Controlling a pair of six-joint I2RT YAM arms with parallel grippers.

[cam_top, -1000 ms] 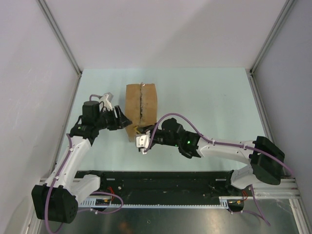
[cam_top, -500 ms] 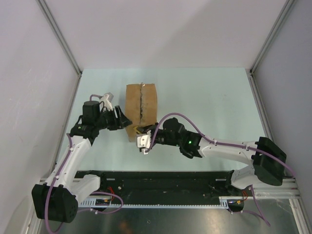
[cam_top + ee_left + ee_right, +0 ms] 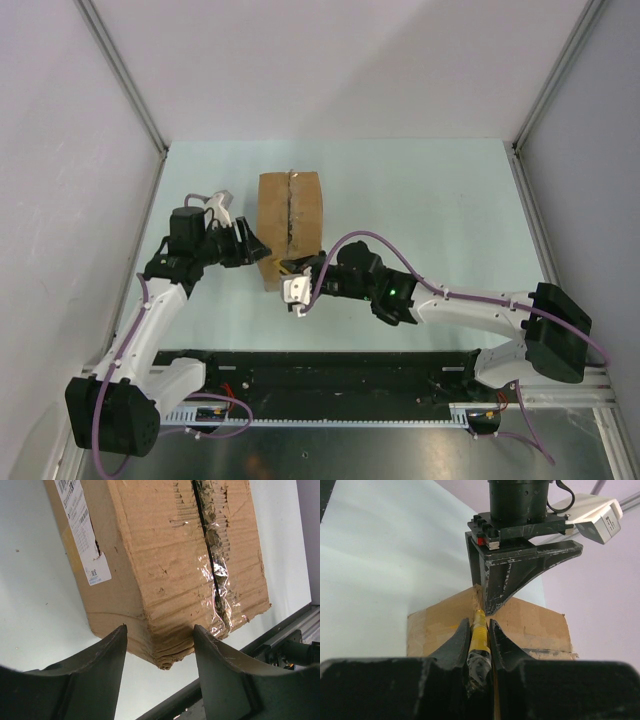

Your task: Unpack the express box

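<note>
Centre frame, the express box [image 3: 290,215] is sitting flaps-closed with tape torn along its seam, the right gripper [image 3: 480,639] pinching a yellow utility knife [image 3: 480,635] at its near end while the spread left gripper [image 3: 160,645] is straddling a corner, so opening and emptying remain.

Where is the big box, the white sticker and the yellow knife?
express box [image 3: 290,205], top view, top flaps.
white label [image 3: 82,527], left wrist view, box's side.
yellow knife [image 3: 479,637], right wrist view, handle between tool fingers.

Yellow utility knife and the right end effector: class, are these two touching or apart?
Touching. The right wrist view shows the yellow utility knife pinched between both fingers of the right end effector, no gap on either side, its tip toward the express box.
</note>
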